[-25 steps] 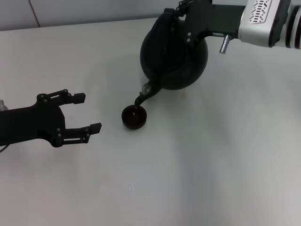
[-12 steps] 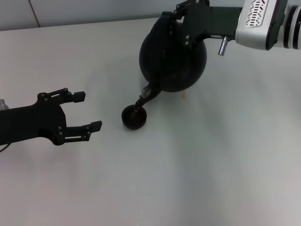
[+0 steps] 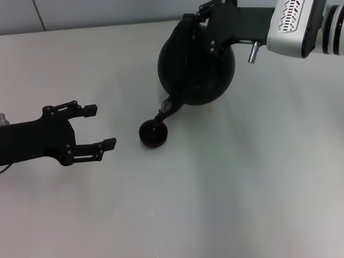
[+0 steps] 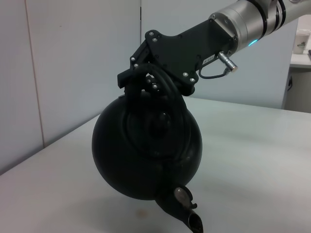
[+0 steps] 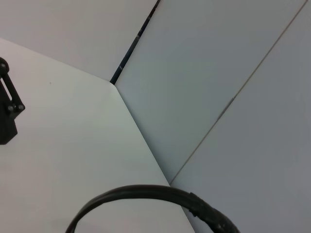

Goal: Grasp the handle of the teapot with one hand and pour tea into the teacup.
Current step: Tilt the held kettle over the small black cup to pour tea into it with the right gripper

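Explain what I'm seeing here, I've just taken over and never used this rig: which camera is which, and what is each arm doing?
It is a two-armed robot at a white table. The wide picture looks down from its head. There the right end effector is clamped on the handle of the teapot, tipped so its spout sits over the teacup. The left end effector waits open beside the cup, holding nothing. The left wrist camera shows the tilted pot side-on. The right wrist camera sees mostly wall and the handle's arc.
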### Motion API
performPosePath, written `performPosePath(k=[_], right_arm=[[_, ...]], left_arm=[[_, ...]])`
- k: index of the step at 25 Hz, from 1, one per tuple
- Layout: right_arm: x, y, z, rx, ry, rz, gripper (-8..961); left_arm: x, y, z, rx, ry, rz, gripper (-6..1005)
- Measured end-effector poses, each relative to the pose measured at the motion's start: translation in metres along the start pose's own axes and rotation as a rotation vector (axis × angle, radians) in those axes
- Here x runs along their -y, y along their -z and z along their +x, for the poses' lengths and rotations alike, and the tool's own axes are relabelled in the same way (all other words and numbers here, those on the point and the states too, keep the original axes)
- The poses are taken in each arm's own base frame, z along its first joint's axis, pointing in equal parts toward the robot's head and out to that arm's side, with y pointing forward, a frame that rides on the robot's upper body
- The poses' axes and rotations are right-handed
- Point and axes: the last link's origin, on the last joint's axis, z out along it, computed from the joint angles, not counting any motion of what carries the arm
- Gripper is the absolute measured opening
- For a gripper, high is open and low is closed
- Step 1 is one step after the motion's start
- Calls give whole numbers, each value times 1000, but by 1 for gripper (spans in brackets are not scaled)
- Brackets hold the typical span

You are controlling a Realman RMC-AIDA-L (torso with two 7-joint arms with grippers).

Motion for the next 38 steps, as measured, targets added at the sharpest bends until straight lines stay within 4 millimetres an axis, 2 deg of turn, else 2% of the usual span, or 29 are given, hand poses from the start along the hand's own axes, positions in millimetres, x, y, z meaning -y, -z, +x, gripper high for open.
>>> performPosePath(k=[21, 26, 32, 38], right_arm=[[1, -1, -1, -2, 7, -4, 115], [2, 2, 0, 27, -59, 28, 114], [-8, 6, 11, 30, -143, 38, 114], [-11, 22, 23, 104, -312, 144, 114]], left_arm=[[1, 1, -1, 2, 0, 3, 866], [0, 1, -1, 3, 0, 5, 866], [1, 1, 0, 2, -4, 5, 866], [0, 2, 0, 3, -3, 6, 866]])
